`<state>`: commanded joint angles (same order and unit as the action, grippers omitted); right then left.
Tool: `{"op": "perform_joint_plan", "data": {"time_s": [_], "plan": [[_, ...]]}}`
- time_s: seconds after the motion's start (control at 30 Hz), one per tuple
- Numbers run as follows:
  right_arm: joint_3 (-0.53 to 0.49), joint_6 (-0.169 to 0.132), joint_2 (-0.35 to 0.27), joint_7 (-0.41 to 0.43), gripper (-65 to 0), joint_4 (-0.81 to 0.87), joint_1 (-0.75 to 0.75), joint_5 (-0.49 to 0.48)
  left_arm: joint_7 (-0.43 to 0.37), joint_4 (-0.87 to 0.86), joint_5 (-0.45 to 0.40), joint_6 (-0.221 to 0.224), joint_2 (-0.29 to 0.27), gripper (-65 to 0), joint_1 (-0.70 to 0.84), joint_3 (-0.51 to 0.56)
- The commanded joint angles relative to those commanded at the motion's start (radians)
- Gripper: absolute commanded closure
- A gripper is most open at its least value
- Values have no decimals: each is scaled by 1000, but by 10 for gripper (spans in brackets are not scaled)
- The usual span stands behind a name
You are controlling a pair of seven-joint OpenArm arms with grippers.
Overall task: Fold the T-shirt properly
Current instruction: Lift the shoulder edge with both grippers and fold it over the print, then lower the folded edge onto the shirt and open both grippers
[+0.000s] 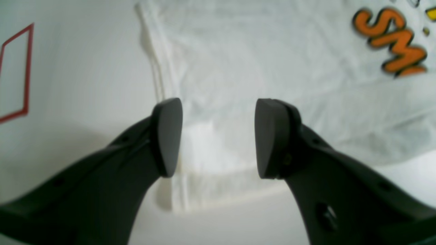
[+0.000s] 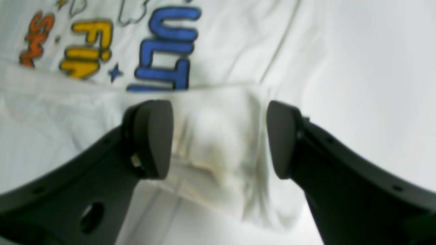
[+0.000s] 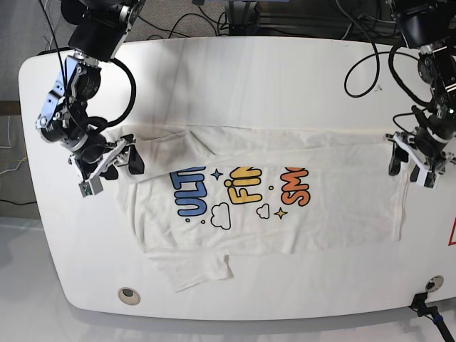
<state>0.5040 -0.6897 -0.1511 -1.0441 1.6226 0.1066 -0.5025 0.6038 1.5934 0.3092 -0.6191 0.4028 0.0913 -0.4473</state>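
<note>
Left tool (image 1: pixel 218 137): black curved fingers spread apart, nothing between them, hovering over a hemmed corner of the shirt.
Right tool (image 2: pixel 219 139): fingers spread apart, over a bunched white fold near the blue lettering.
White printed cloth T-shirt (image 3: pixel 249 214): spread print-up on the tabletop, far edge folded over, one sleeve sticking out at the near edge.
White rounded tabletop (image 3: pixel 235 78): carries the shirt; red outline (image 1: pixel 17 73) marked beside it.

T-shirt (image 3: pixel 263 214) spread print-up on white tabletop (image 3: pixel 235 71)
Right gripper (image 3: pixel 117 162) at nine o'clock, left gripper (image 3: pixel 415 162) at three.
</note>
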Motion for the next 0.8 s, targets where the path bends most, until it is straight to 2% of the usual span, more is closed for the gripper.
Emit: {"op": "perform_joint_plan", "data": {"time_s": [0.07, 0.1, 0.2, 0.27, 0.63, 0.77, 0.8], "plan": [[-2, 0, 2, 0, -412, -2, -20, 2, -2, 14, 0, 0, 0, -307, 34, -28], [-5, 0, 2, 0, -412, -2, -29, 2, -2, 15, -2, 0, 0, -277, 43, -49], [-5, 0, 3, 0, -412, 0, -41, 2, -3, 12, -2, 0, 0, -131, 48, -69], [-6, 0, 3, 0, -412, 3, -51, 2, -3, 18, -2, 0, 0, -69, 49, -69], [-6, 2, -6, 3, -412, 17, -83, 12, -5, 15, -2, 0, -3, -69, 69, -72], [-6, 2, -35, 5, -412, 18, -75, 98, -5, 17, -2, 0, -3, -75, 68, -72], [-6, 2, -44, 9, -412, 18, -74, 127, -5, 15, -2, 0, -3, -103, 68, -72]]}}
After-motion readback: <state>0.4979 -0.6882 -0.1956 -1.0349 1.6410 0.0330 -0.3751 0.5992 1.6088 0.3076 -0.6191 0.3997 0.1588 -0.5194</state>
